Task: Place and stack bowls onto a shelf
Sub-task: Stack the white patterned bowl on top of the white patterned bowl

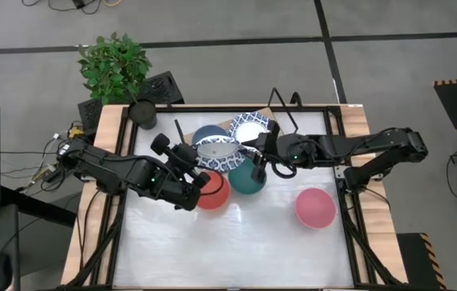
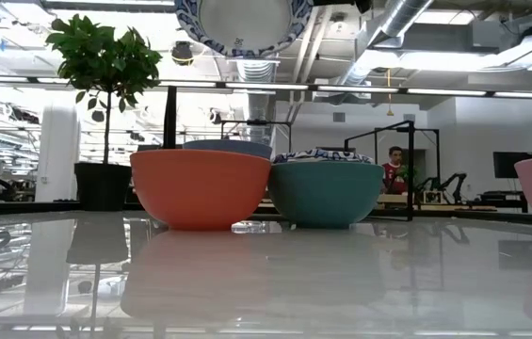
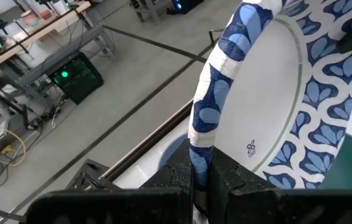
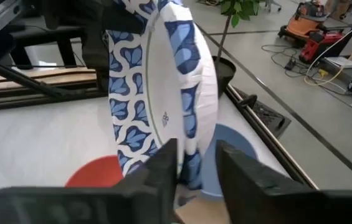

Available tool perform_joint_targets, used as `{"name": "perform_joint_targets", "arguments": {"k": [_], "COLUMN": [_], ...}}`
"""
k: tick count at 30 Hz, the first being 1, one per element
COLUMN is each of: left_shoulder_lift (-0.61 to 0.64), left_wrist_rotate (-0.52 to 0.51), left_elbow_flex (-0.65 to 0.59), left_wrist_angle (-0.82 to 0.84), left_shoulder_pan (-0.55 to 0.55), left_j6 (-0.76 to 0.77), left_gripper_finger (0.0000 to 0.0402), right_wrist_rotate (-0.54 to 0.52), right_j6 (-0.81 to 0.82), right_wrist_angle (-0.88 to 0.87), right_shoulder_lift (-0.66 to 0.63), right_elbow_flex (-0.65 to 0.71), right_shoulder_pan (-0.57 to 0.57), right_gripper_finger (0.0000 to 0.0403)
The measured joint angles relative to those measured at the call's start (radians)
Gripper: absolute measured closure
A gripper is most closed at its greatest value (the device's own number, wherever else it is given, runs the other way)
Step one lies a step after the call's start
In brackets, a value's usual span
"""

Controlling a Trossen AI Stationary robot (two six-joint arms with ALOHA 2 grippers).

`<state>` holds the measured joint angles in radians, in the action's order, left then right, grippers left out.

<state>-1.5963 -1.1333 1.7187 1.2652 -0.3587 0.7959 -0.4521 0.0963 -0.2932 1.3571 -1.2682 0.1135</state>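
A white bowl with a blue patterned outside [image 1: 218, 153] hangs in the air between both arms, high above the table in the low view [image 2: 242, 24]. My left gripper [image 1: 202, 166] [image 3: 200, 177] is shut on its rim. My right gripper [image 1: 248, 155] [image 4: 195, 165] stands open astride the opposite rim. A red bowl [image 1: 212, 192], a teal-green bowl [image 1: 247, 179] and a pink bowl [image 1: 315, 206] rest on their bases on the white table. A blue bowl [image 1: 206, 133] sits behind them. A second patterned bowl [image 1: 250, 128] lies on the light-brown shelf board [image 1: 270, 113]. My left gripper pinches the patterned bowl's rim [image 3: 202, 140] between its two fingers. The bowl stands on edge, lifted clear, with its white inside [image 3: 256, 118] facing the wrist camera. My right gripper straddles the opposite rim [image 4: 191, 155], with a slim gap at one finger [image 4: 238, 171]. I cannot tell whether the other finger touches.
A potted plant [image 1: 115, 65] stands at the table's far left corner. The shelf's black wire frame [image 1: 281, 101] rises at the far edge. Wooden rails border the table's left and right sides. The near half of the white tabletop [image 1: 228, 250] is bare. A person shows in the room behind [image 2: 395, 169].
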Motion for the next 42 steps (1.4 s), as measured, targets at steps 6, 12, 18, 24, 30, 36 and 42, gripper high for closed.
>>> {"name": "perform_joint_targets", "arguments": {"k": [6,12,18,24,30,36,42], "left_shoulder_lift": [0.000,0.000,0.000,0.000,0.000,0.000,0.000], "left_wrist_rotate": [-0.001,0.004,-0.025,-0.105,-0.141,-0.099,-0.042], "left_elbow_flex": [0.000,0.000,0.000,0.052,0.134,0.184,0.184], "left_wrist_angle": [0.001,-0.001,-0.002,-0.003,-0.003,0.000,0.015], "left_shoulder_pan": [0.005,0.005,0.011,0.012,0.011,0.011,0.008], "left_j6": [-0.043,-0.108,-0.186,-0.275,-0.326,-0.372,-0.373], "left_gripper_finger": [0.0401,0.0368,0.0281,0.0189,0.0136,0.0130,0.0129], "right_wrist_rotate": [-0.006,-0.024,-0.024,-0.021,0.077,0.338,0.702], "right_j6": [0.000,0.054,0.082,0.138,0.150,0.269,0.343], "right_wrist_angle": [-0.001,-0.012,-0.035,-0.135,-0.178,-0.218,-0.289], "right_shoulder_lift": [0.000,0.000,0.000,0.000,-0.004,-0.021,-0.023], "right_elbow_flex": [0.000,0.000,0.000,0.000,0.000,0.000,0.000], "right_shoulder_pan": [0.000,-0.001,-0.024,-0.090,-0.214,-0.484,-0.790], "right_gripper_finger": [0.0381,0.0381,0.0382,0.0382,0.0382,0.0382,0.0382]}}
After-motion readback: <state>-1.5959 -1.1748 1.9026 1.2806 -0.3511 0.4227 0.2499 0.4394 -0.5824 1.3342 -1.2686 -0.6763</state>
